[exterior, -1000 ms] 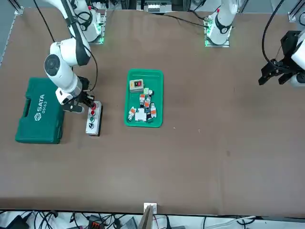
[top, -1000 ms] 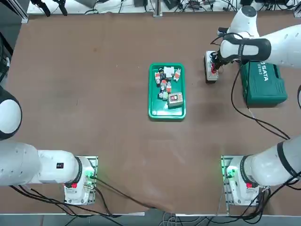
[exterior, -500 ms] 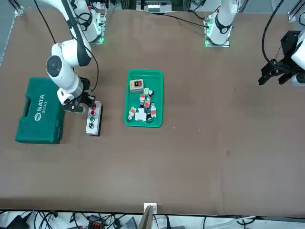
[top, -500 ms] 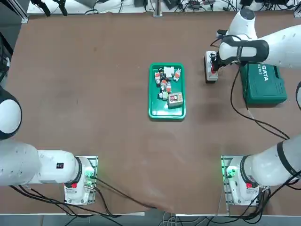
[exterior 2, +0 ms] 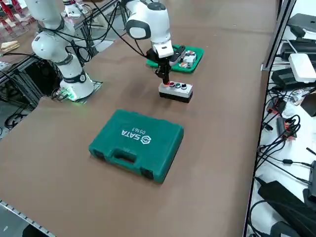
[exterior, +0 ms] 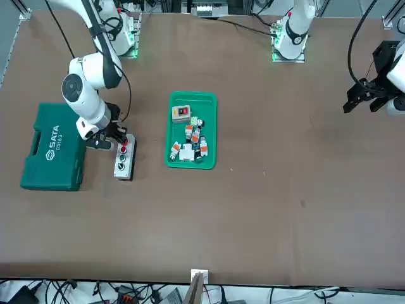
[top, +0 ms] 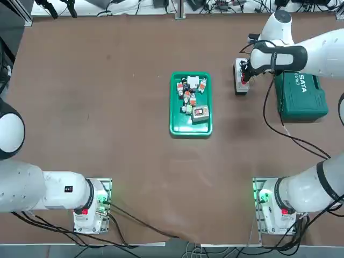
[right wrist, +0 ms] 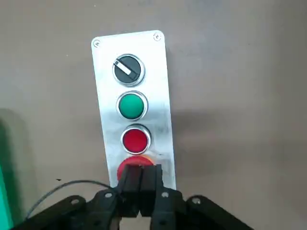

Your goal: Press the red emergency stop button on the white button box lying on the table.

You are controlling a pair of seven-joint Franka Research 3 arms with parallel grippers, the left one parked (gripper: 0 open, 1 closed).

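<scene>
Matte brown table; right gripper (shut) at the domed red knob.

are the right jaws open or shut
Shut: in the wrist view the right jaws meet with no visible gap, right over the big red button.

We look straight down from overhead, bases at six o'clock; from across, facing the robot; diagonally from its right; and closest, from its wrist. Overhead and front share the green tray.
</scene>
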